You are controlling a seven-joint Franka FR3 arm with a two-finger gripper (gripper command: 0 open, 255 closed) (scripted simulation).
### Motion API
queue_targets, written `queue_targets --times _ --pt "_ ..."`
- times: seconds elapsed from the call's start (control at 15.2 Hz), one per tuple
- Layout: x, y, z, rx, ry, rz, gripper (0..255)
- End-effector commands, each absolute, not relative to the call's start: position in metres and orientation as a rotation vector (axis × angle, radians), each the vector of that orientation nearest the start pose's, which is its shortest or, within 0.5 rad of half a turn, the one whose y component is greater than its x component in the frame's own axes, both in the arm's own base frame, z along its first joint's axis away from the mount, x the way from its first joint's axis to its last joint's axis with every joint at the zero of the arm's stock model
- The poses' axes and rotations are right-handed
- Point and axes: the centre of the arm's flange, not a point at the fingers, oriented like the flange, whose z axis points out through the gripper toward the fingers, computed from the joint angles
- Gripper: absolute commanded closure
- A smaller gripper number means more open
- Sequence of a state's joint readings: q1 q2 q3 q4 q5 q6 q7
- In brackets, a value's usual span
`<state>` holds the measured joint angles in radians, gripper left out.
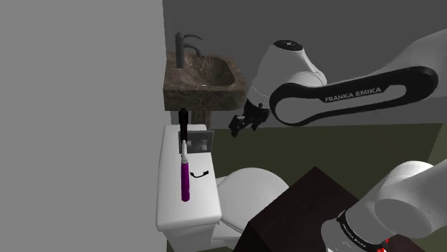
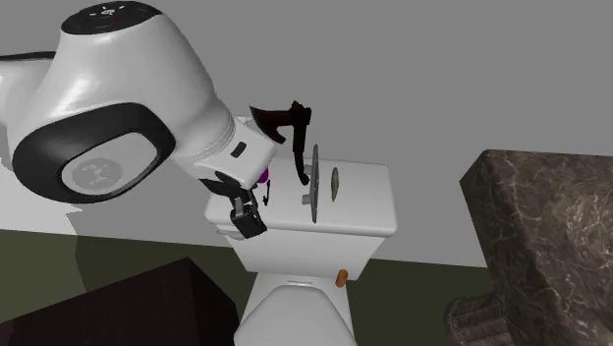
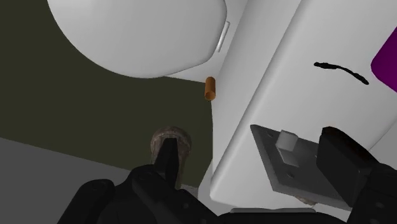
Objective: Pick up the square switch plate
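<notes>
Hand (image 1: 241, 122) is all black with its fingers spread wide and holds nothing. In the shoulder view it hangs beside the white toilet tank lid (image 1: 170, 195), off that view's right edge of the lid and just below the brown mottled stone sink (image 1: 204, 75).

The grey square switch plate with a small white toggle (image 1: 200, 141) is on the tank lid, at the end nearest the sink. It seems to stand on edge (the second exterior view shows it as a thin upright sliver).

In the wrist view the plate sits between the two fingers and close to one of them. The other finger is out past the tank edge, in front of the brown sink pedestal (image 3: 181, 136). I cannot tell whether anything touches the plate; in the shoulder view the hand looks apart from it.

Also on the lid:
- a slim purple stick-shaped item (image 1: 185, 180) lying lengthwise
- a black upright item (image 1: 183, 123) just beside the plate
- a small black curved squiggle (image 1: 200, 172) near the purple one

A dark curved faucet (image 1: 184, 44) is on the sink. An orange-brown cylinder is below the tank, beside the toilet bowl. The white rounded toilet seat lid (image 1: 252, 187) is below the tank, the floor is dark olive (image 3: 76, 95), and the dark brown box stand (image 1: 301, 215) is at the shoulder view's lower right.
</notes>
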<state>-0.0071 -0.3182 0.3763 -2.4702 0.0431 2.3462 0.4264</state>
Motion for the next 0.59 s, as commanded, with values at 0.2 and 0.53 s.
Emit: queue_targets --times 0.2,0.53 --pt "0.461 0.203 0.376 -3.137 0.223 -0.336 0" --pt "0.5 0.237 0.334 -3.142 0.298 -0.367 0"
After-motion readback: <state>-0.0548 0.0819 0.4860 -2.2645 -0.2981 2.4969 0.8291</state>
